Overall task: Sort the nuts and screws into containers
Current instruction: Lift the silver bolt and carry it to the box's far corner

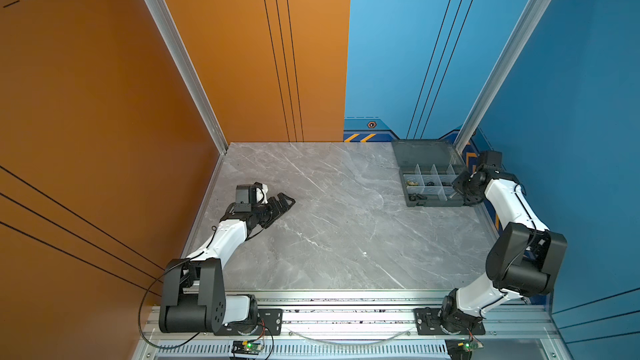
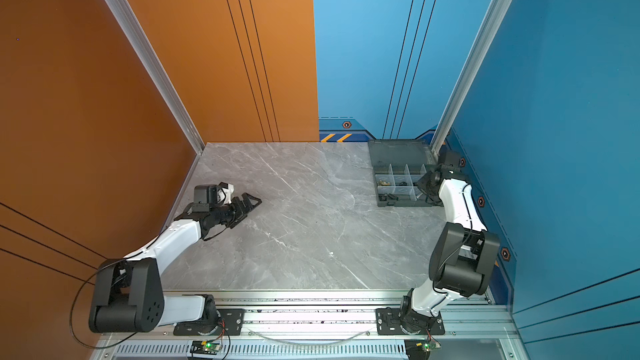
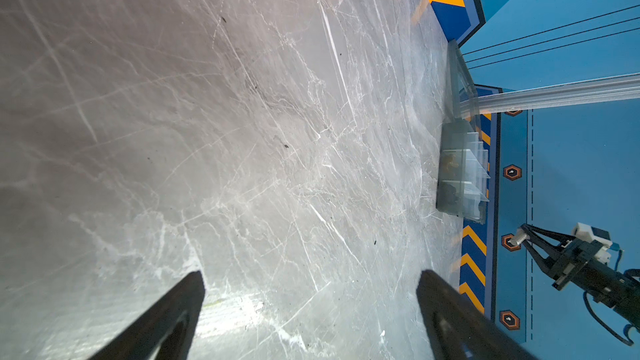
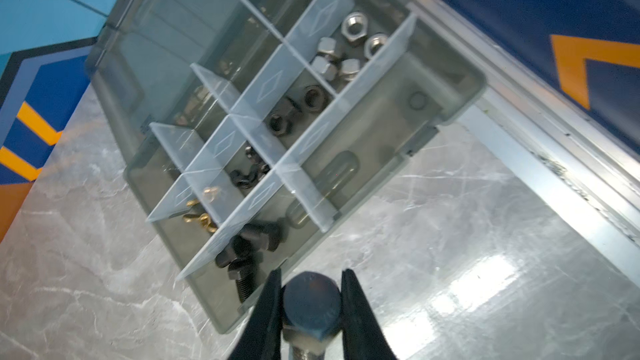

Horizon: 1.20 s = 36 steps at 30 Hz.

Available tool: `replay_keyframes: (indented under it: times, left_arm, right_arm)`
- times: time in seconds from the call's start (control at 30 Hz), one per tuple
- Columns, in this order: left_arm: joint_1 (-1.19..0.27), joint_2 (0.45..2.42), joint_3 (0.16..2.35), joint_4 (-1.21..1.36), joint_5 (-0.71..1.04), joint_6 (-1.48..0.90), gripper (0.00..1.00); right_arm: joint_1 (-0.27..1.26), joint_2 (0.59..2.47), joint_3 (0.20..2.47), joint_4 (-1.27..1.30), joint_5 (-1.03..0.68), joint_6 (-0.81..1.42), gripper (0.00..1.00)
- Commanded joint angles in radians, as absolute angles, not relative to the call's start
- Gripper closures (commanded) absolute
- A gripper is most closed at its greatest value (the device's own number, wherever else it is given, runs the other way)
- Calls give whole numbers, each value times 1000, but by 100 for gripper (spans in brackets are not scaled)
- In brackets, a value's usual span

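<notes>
White links (image 1: 227, 238), black joints (image 1: 194, 297), black cables (image 1: 139, 308)

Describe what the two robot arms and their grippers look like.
The left arm and right arm have white shells between bulky black joint housings. The left gripper and right gripper are black, with tapered, pointed fingers. A thin black cable loops beside the left arm's base.

**A robot test cell in a lab**

You're working in a closed booth. Aluminium posts (image 1: 180, 53) frame printed orange panels (image 1: 86, 98) and blue panels (image 1: 571, 98) around a marble-look tabletop (image 1: 329, 230). The left arm (image 1: 225, 240) and right arm (image 1: 509, 199) are bolted to a metal rail (image 1: 346, 309) along the front edge. Bare circuit boards (image 1: 246, 345) glow green below it. A box (image 1: 436, 203) of nuts (image 4: 353, 25) and screws (image 4: 249, 240) sits in the far corner.
</notes>
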<state>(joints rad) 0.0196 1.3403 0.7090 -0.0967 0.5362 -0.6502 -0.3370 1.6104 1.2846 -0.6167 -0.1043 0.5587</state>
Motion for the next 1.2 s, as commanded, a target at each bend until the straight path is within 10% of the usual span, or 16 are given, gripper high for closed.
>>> replay_keyframes:
  times: [0.0,1.17]
  left_arm:
    - [27,1325,721,-108,560,-631,2]
    - [38,1312,699,-75,565,-645,2]
  right_arm:
    - [-380,1618,1267,-574,-130,592,99]
    - [-431,1848,1314,-314,-153,838,98]
